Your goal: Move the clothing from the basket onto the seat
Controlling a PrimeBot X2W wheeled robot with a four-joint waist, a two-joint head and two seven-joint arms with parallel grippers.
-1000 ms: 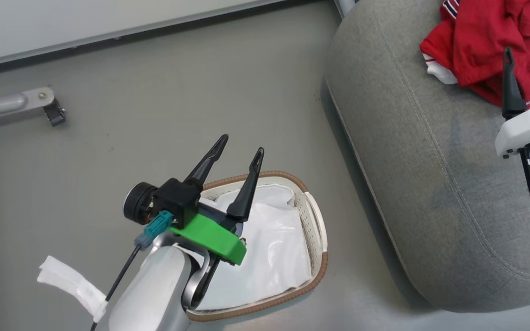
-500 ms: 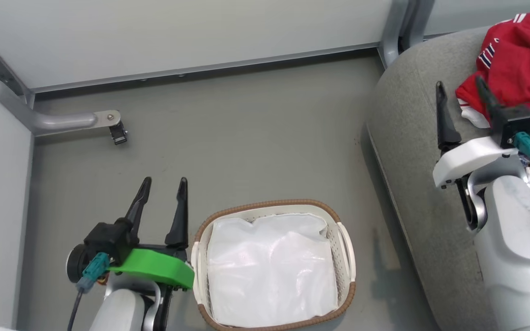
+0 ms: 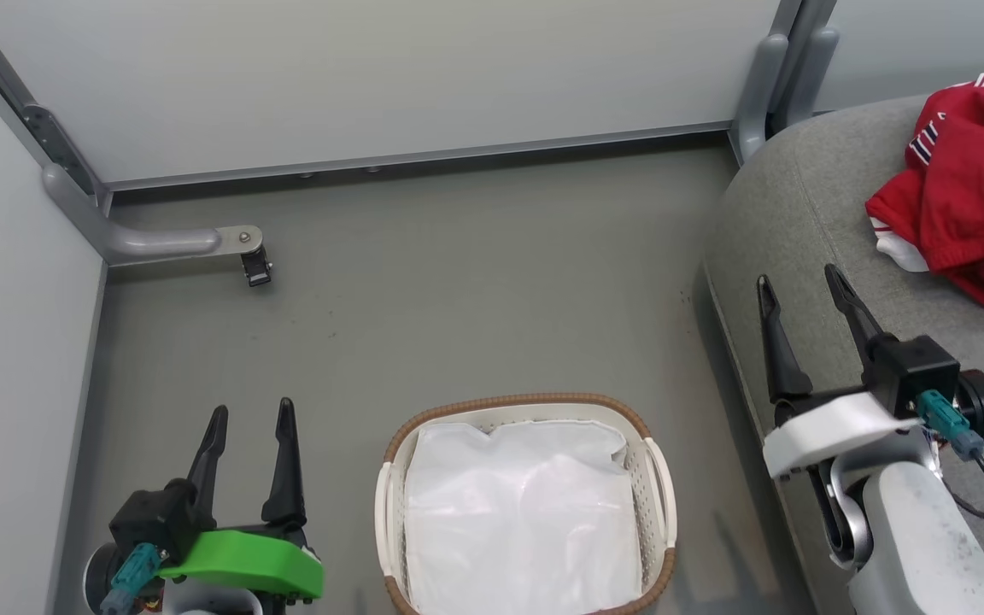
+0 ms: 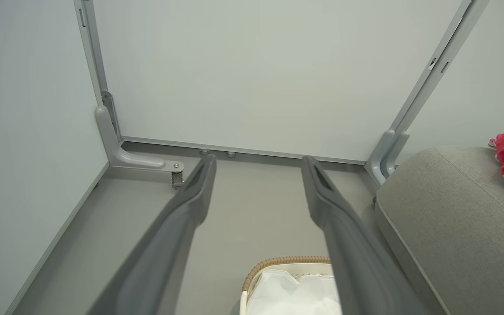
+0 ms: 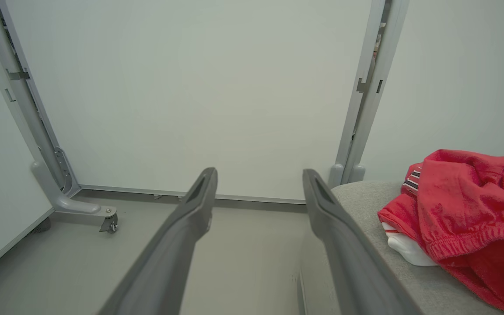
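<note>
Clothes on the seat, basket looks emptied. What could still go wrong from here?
1. The right tool hangs open over the edge of the seat, close to the clothes; a swing that way might snag the heap and drag it off.
2. In the basket I see a crumpled white liner; a small piece under a fold can't be ruled out.

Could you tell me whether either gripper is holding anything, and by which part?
Nothing is held: the left gripper and right gripper are open and empty.
</note>
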